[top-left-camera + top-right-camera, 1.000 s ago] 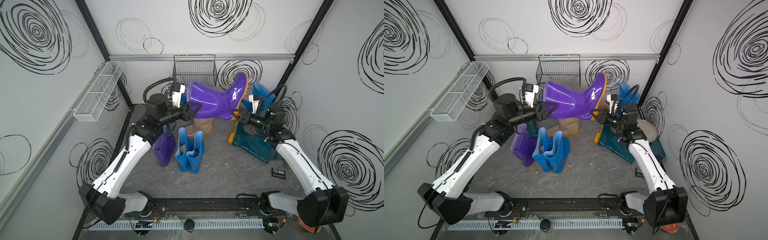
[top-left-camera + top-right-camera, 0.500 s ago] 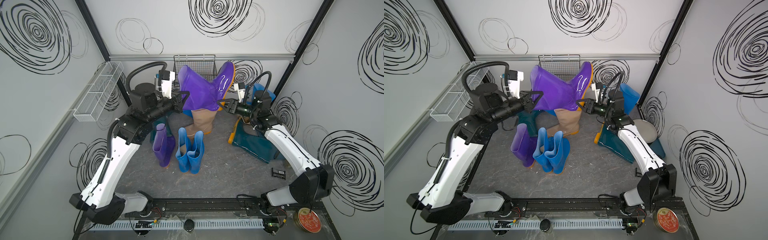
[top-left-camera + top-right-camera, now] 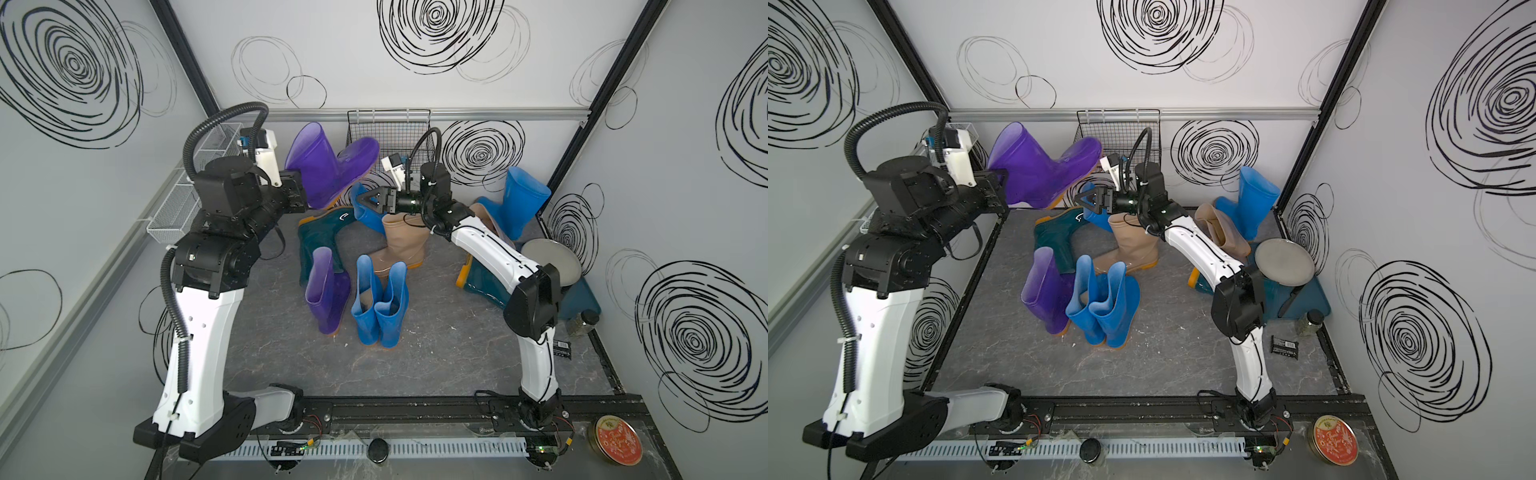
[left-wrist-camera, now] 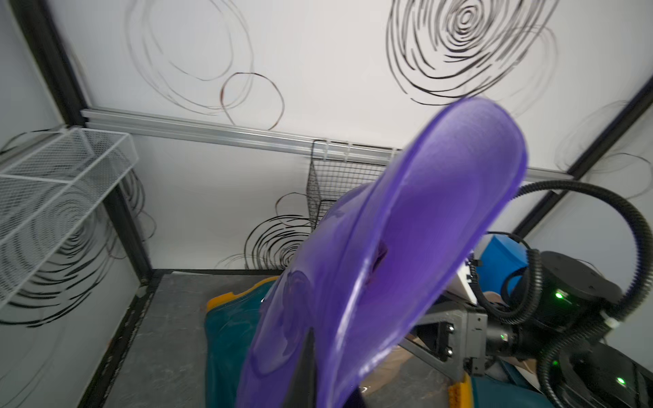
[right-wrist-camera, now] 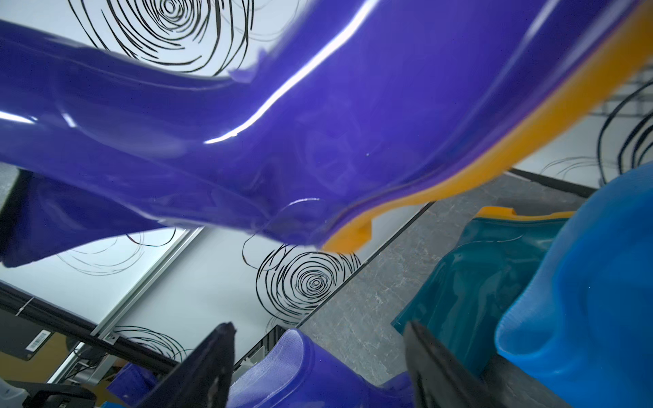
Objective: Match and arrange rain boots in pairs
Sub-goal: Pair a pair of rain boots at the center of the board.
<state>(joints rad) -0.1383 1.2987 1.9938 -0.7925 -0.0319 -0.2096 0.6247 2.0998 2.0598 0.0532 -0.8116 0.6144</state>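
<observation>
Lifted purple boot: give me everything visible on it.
The lifted purple boot is glossy rubber with an orange sole, shaft mouth open and up, toe toward the wire basket. It hangs clear of the floor, above the dark teal boot. Only the left end effector touches it, shut on its shaft. The right end effector is open below the toe, apart.

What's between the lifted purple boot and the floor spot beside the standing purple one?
The lying dark teal boot is on the floor between the held purple boot and the standing purple boot; the blue pair fills one side. The other side looks bare.
</observation>
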